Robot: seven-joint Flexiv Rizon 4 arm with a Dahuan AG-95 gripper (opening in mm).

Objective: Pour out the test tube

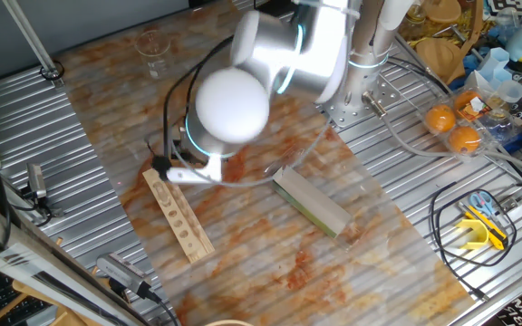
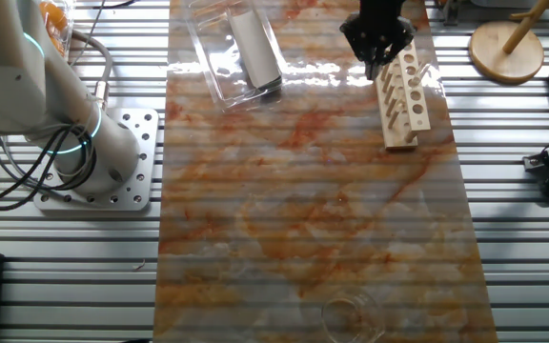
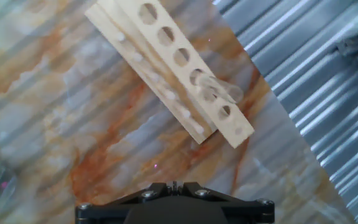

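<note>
A clear test tube (image 3: 220, 91) stands in a hole near one end of the light wooden rack (image 3: 174, 63), leaning slightly; the hand view shows it as a faint glassy shape. The rack (image 2: 406, 95) lies flat on the marbled orange mat, and it is also visible as the rack (image 1: 180, 215) below the arm's white elbow. My black gripper (image 2: 375, 63) hovers just above the rack's far end, apart from the tube. The hand view shows the gripper's fingers at the bottom edge, closed together.
A clear plastic box holding a pale block (image 2: 254, 50) lies beside the rack. An empty glass beaker (image 2: 352, 315) stands at the mat's opposite end. The robot base (image 2: 103, 157) is bolted to the ribbed metal table. Cables, oranges and clutter (image 1: 465, 127) crowd one side.
</note>
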